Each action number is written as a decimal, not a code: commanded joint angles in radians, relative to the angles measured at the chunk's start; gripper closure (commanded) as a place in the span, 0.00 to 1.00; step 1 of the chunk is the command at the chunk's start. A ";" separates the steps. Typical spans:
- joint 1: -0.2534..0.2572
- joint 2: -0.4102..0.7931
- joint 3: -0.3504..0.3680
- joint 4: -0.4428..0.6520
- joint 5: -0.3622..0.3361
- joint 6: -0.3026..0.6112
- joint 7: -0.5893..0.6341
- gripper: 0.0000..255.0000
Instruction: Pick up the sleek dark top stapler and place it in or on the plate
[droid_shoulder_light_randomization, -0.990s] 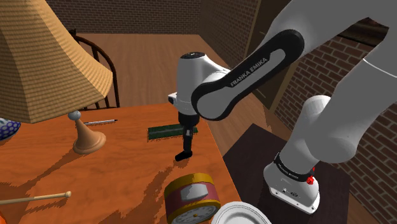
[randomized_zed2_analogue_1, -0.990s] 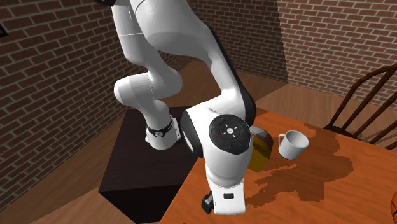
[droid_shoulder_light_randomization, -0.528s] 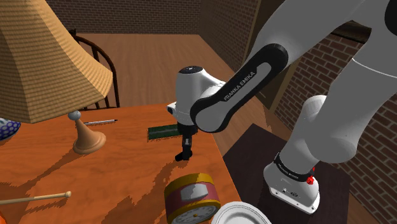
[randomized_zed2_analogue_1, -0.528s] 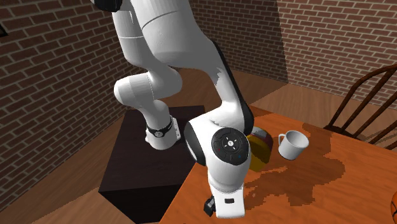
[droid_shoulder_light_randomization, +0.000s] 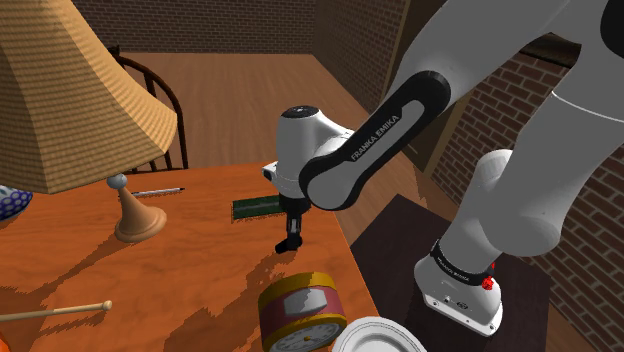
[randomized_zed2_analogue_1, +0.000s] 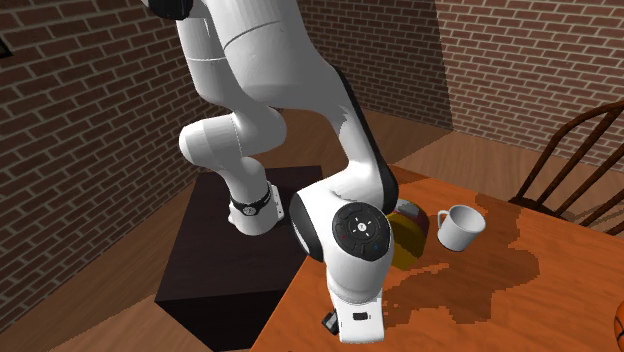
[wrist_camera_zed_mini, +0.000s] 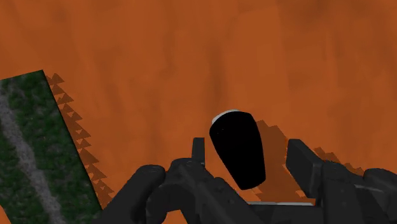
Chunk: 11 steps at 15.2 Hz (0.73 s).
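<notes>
The stapler (wrist_camera_zed_mini: 236, 146) is a small black rounded body with a thin pale edge, lying on the orange wooden table (wrist_camera_zed_mini: 191, 57). My gripper (wrist_camera_zed_mini: 250, 158) is down over it with one black finger on each side. The fingers stand apart, and a strip of table shows between the stapler and one finger (wrist_camera_zed_mini: 303, 167). In the shoulder view the gripper (droid_shoulder_light_randomization: 291, 235) reaches the tabletop near the table's right edge. The white plate (droid_shoulder_light_randomization: 372, 336) lies at that view's bottom edge, nearer the stand than the gripper.
A round red-and-yellow clock tin (droid_shoulder_light_randomization: 300, 314) stands between gripper and plate. A flat dark green board (droid_shoulder_light_randomization: 262, 206) lies just behind the gripper. A lamp (droid_shoulder_light_randomization: 75, 100), pen (droid_shoulder_light_randomization: 158, 191) and wooden stick (droid_shoulder_light_randomization: 55, 311) are at the shoulder view's left. A white mug (randomized_zed2_analogue_1: 460, 226) stands past the tin.
The hand has sunk lower onto the table around the stapler, the forearm tipping with it. Over the last half second the arm has barely moved.
</notes>
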 joint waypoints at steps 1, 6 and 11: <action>0.000 0.000 0.000 0.000 0.000 0.000 0.000 1.00; 0.000 0.000 0.000 0.000 0.000 0.000 0.000 1.00; 0.001 0.041 0.021 0.091 -0.123 -0.111 0.062 0.00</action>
